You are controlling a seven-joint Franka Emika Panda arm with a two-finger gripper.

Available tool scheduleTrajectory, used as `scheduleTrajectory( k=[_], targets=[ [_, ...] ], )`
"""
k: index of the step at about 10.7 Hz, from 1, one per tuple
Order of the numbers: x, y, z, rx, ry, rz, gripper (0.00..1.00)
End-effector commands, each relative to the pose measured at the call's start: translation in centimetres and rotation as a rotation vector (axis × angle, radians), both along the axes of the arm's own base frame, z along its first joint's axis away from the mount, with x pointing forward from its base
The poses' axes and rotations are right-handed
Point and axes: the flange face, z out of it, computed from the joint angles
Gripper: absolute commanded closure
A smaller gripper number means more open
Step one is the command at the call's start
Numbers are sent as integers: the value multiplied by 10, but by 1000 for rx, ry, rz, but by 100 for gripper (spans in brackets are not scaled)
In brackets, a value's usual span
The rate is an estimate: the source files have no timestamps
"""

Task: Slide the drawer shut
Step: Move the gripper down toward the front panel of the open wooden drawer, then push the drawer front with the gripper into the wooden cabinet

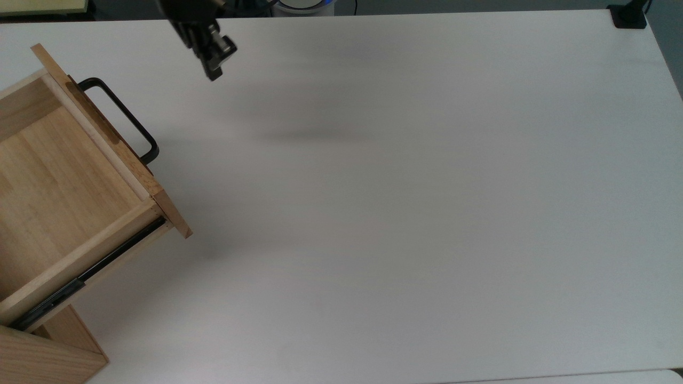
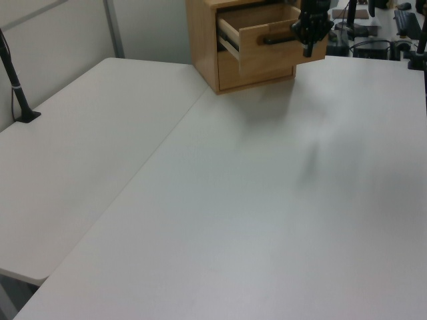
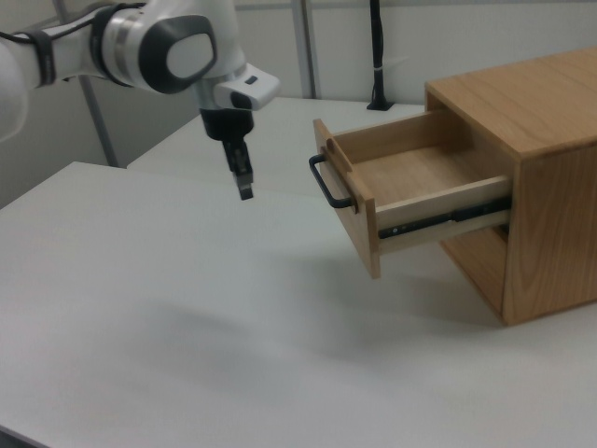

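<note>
Item: the drawer (image 3: 410, 191); pale-wood box with a wider front panel (image 3: 350, 201), a black U-shaped bar handle (image 1: 120, 117) and black side rails (image 3: 448, 219); pulled well out of the plain wooden cabinet (image 3: 532, 149); its inside looks bare; it stands to the right of the tool (image 3: 244, 183) in the right view, and below and to the left of the tool in the top view; apart from the tool, with open desk (image 1: 405, 202) between them.

Tool: black two-finger end of a white arm (image 3: 154, 42); pointed downward, hanging above the desk at about the height of the handle in the right view; the fingers look drawn close together, with nothing between them; it touches nothing.

Stage, as judged: approach; the sliding push is not yet begun, and the whole travel of the drawer remains.

Hazards, as judged: a push landing near one end of the front panel could twist the drawer on its rails and make it bind; a tip meeting the bar handle rather than the flat panel could slip off or catch inside the loop; a push too low or too hard could shove the cabinet along the desk, since nothing visible holds it down; a fast approach could knock the panel instead of pressing it.

Handling, as judged: rigid wood; should run straight on the rails under a steady, centred press.
</note>
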Motion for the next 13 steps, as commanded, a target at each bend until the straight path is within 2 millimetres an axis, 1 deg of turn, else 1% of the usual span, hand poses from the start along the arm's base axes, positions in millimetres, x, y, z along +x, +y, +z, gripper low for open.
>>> scheduleTrajectory(
  k=[1,2,3,7,8,9,10,12,13],
  targets=[
    [41,-39,-13,-2,-32,-98,100],
    [51,-55,-18,-23,-67,-118,100],
    [56,-73,-18,-37,-102,-148,100],
    [72,-124,-18,-125,-276,-211,100],
    [79,-134,-24,-165,-323,-214,100],
    [85,-151,-31,-195,-378,-228,100],
    [93,-164,-28,-224,-432,-236,100],
    [104,-183,-28,-292,-499,-232,100],
    [108,-186,-28,-341,-543,-207,100]
  ],
)
